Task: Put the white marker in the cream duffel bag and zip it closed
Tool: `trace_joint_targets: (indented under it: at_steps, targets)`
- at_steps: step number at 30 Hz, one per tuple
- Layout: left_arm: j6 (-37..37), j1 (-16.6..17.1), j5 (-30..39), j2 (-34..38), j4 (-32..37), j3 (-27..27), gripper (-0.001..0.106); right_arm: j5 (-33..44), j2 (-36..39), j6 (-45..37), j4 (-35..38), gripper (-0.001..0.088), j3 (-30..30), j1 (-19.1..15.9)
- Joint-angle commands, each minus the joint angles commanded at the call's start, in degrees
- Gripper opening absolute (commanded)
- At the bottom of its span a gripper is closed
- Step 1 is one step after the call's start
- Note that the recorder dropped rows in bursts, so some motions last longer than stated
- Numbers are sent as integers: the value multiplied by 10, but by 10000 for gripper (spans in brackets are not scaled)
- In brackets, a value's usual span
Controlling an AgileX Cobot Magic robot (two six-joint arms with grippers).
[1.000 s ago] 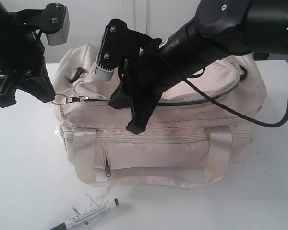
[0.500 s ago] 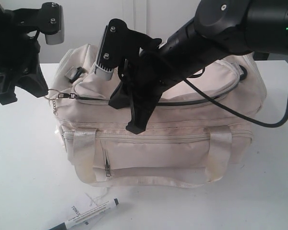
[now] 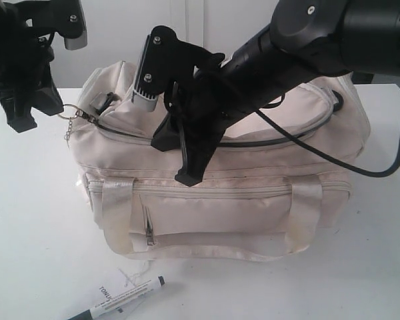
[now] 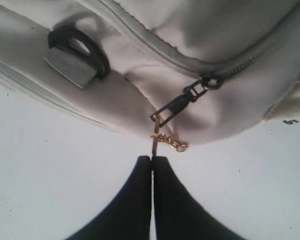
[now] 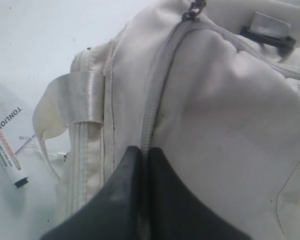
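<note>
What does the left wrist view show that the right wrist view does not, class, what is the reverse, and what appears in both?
Only the left wrist view: the gold keychain hanging off the zip pull, pinched in the closed left pincer.
Only the right wrist view: the white marker by the paper tag, a satin handle, and the closed right pincer with its tips at the bag's zip line.
Both: the cream duffel bag, a black strap ring and the white table.
</note>
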Motion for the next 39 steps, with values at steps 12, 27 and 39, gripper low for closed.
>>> trace_joint_targets:
  at_steps: [12,27,39]
  targets:
    - [-5,0,-28,50,0,0,0,6,0,-1,-3,0,0,0]
    - [-70,0,-107,60,0,0,0,22,0,-1,-4,0,0,0]
    - [-77,0,-78,60,0,0,0,21,0,5,-4,0,0,0]
